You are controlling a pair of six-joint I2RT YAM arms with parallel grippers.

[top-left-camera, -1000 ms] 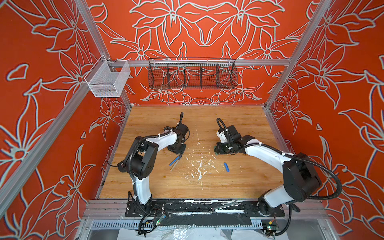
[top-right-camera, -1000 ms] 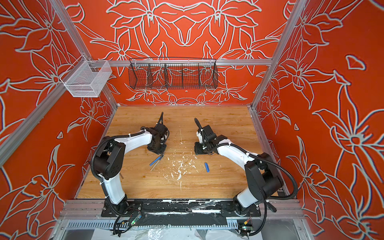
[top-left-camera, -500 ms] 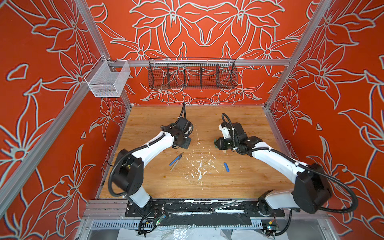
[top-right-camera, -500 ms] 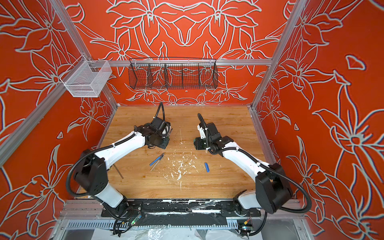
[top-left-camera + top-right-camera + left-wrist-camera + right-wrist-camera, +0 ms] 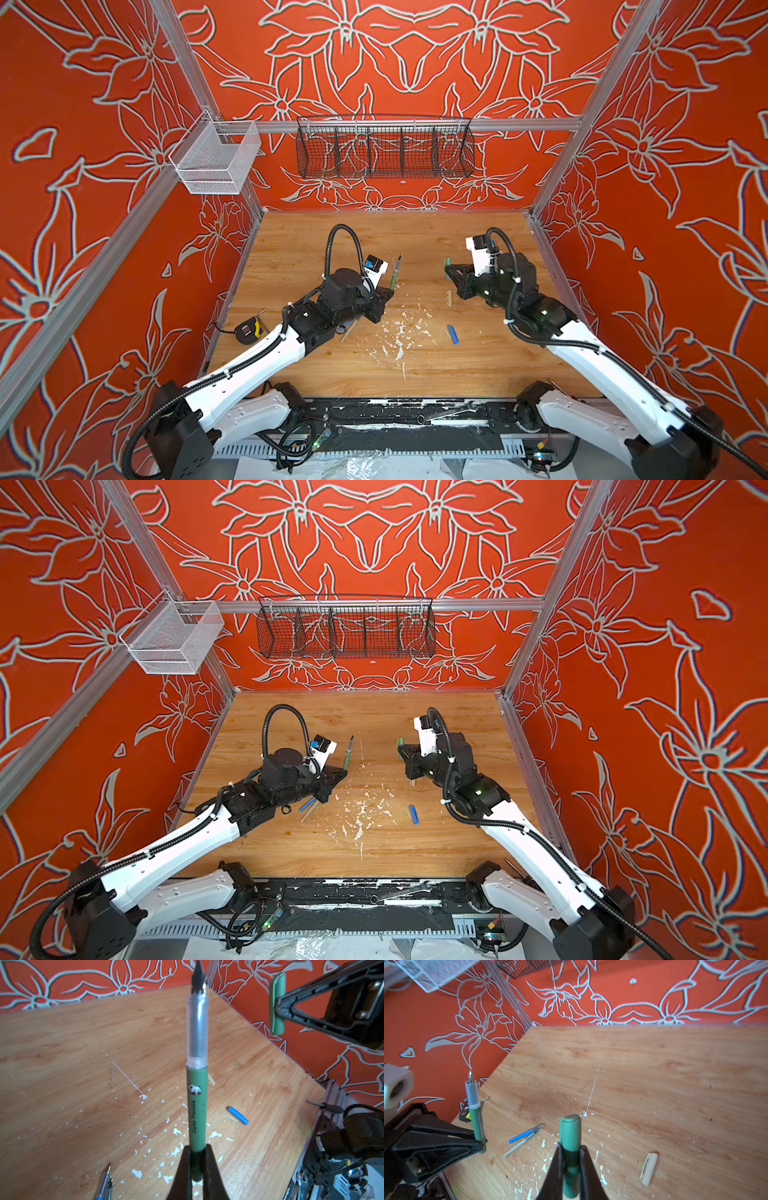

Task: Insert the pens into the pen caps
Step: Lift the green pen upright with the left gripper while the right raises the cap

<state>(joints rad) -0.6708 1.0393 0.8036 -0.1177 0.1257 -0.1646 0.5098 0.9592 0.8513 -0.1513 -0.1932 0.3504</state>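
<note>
My left gripper [image 5: 197, 1148] is shut on the lower end of the olive green pen [image 5: 197, 1095], whose dark tip points up and away. In the top right view the pen [image 5: 395, 272] [image 5: 348, 753] is left of centre. My right gripper [image 5: 570, 1148] is shut on the green cap [image 5: 570, 1132]. The cap [image 5: 447, 262] is level with the pen, a gap apart. The blue cap [image 5: 453, 334] and the beige cap [image 5: 448, 297] lie on the table. Beside each other near the left arm are the blue pen [image 5: 522, 1135] and the beige pen [image 5: 519, 1146].
White flecks [image 5: 399, 332] are scattered over the middle of the wooden table [image 5: 415, 241]. A tape measure [image 5: 249, 329] lies by the left wall. A black wire basket [image 5: 384, 151] hangs on the back rail and a white mesh basket [image 5: 216, 160] on the left rail.
Both arms have drawn their elbows back and raised their grippers. The left gripper has carried the green pen toward the middle. The right gripper has kept the green cap and risen.
</note>
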